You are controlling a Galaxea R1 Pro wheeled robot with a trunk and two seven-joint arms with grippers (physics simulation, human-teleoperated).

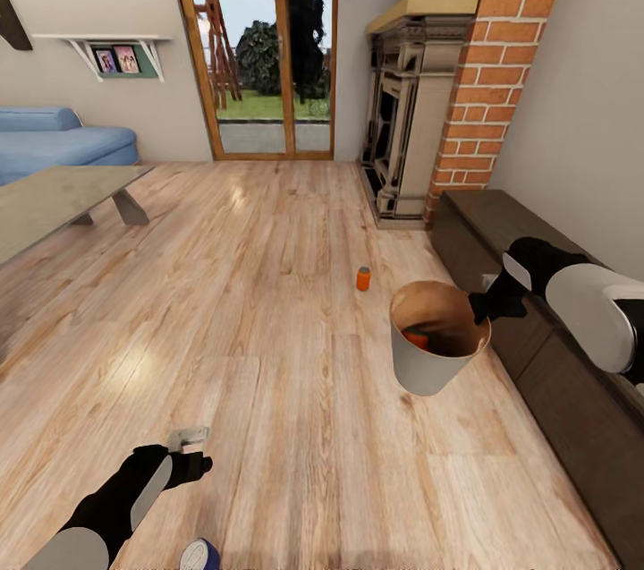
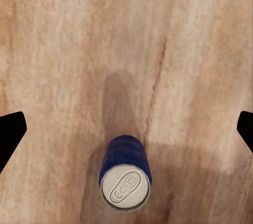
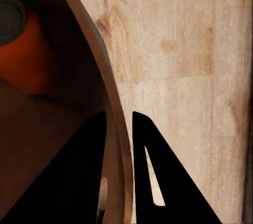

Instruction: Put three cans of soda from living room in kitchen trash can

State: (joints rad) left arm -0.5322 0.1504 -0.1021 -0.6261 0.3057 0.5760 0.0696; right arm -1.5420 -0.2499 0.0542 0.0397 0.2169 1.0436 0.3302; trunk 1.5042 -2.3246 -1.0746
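Honestly the risky bit was the left end effector (image 2: 126, 129) hanging spread wide above the blue can (image 2: 125, 174) upright on the floor, easy to knock over, while the right end effector (image 3: 120, 145) pinched the trash can (image 1: 429, 369) rim, one orange can (image 1: 417, 340) inside, another (image 1: 363, 278) standing nearby.

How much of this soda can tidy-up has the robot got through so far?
One orange can already lies inside the bin, which the right gripper holds by its rim. The open left gripper hovers above the blue can. Another orange can stands on the floor, and the bin isn't in the kitchen.
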